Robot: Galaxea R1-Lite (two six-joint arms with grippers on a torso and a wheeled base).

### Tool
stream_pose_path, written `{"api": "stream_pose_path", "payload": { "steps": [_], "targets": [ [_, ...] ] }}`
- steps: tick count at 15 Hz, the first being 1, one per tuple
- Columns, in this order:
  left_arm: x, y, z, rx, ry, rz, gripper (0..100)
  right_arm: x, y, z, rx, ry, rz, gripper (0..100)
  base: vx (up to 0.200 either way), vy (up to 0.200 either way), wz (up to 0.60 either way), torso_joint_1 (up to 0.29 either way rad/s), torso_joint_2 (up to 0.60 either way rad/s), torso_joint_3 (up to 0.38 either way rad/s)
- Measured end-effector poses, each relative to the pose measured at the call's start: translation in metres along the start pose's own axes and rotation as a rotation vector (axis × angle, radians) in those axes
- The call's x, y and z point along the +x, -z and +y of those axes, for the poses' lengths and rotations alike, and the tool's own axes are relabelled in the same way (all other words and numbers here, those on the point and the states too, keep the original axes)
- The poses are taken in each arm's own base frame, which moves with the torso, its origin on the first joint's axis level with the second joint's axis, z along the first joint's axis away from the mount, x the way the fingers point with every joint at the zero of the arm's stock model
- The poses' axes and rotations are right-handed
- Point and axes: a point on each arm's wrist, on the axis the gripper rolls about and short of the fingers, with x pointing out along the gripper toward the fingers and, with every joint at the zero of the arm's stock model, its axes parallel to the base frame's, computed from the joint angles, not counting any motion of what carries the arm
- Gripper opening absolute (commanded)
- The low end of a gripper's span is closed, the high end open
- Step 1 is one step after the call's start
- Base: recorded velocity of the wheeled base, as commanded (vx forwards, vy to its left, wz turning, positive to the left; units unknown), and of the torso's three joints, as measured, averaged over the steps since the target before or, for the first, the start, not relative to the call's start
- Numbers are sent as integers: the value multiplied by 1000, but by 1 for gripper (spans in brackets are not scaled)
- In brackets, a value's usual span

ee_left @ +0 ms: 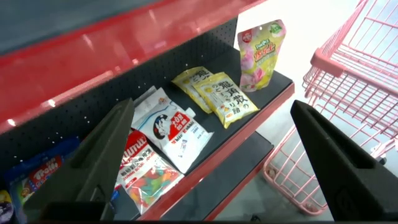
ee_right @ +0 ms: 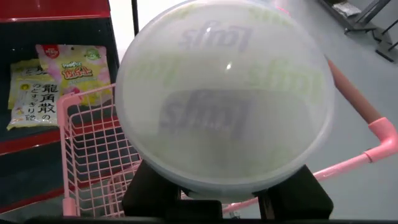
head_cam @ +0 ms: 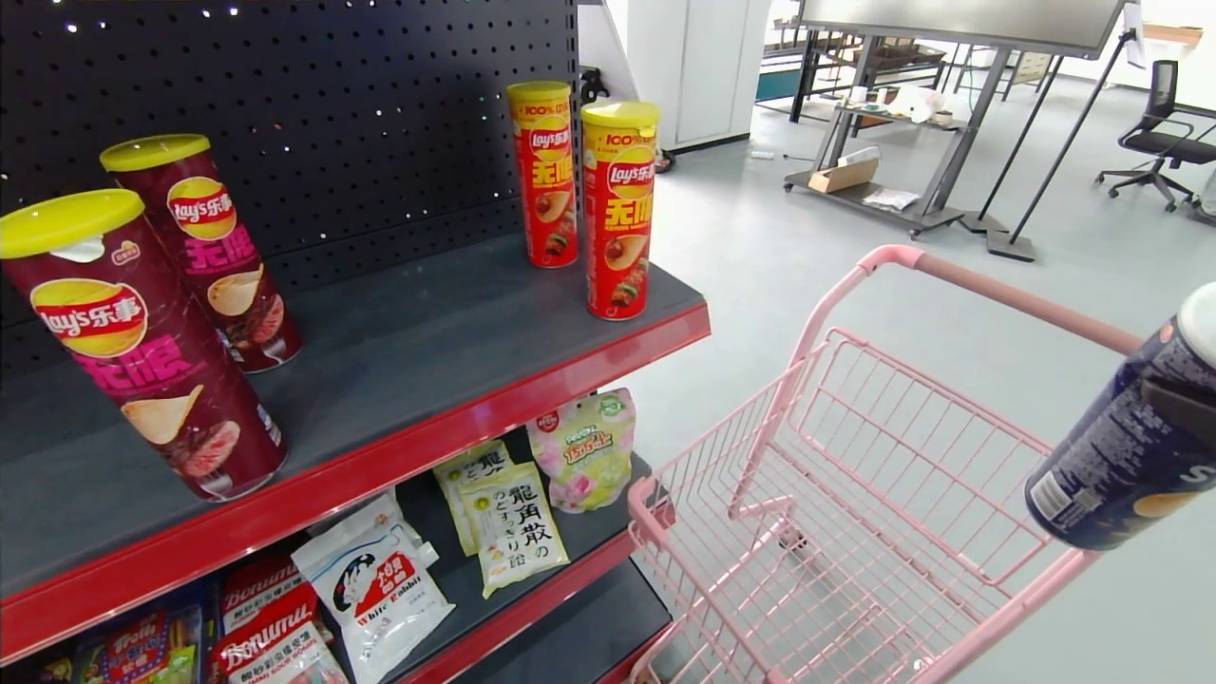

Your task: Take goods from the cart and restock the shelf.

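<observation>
head view: a dark blue can [head_cam: 1130,437] is held tilted at the right edge, above the right side of the pink cart [head_cam: 1007,296] and well apart from the top shelf [head_cam: 408,342]. the can is pinched by the right gripper [ee_right: 224,198], with its pale lid turned toward the wrist camera. the left gripper [ee_left: 211,165] is spread wide with nothing in it and hangs in front of the snack bags [ee_left: 217,99] on the lower shelf. step judged: transfer, with the can out of the cart and not yet placed. the next move calls for the can to be swung across to the top shelf, turned upright, and set in the bare gap between the maroon cans [head_cam: 142,351] and the red cans [head_cam: 617,209] without either row being knocked. release should come only once the base is flat.
</observation>
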Motion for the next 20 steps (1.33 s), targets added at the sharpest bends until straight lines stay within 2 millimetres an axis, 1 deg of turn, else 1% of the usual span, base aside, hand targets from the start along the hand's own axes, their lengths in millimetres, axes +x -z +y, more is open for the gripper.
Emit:
{"api": "stream_pose_path", "payload": {
  "steps": [3,6,18,20],
  "targets": [
    [0,0,0,0,0,0,100,-7,5,-1,4,10,-8,0,0,0,0,222,-567,-339],
    [0,0,0,-1,0,0,100,-9,7,-1,4,12,-10,0,0,0,0,180,-429,-256],
    [0,0,0,-1,0,-1,100,-6,18,3,-1,1,25,0,0,0,0,152,-351,-202],
    [0,0,0,-1,0,0,100,-6,20,3,-3,2,31,0,0,0,600,24,-39,-24]
  ]
}}
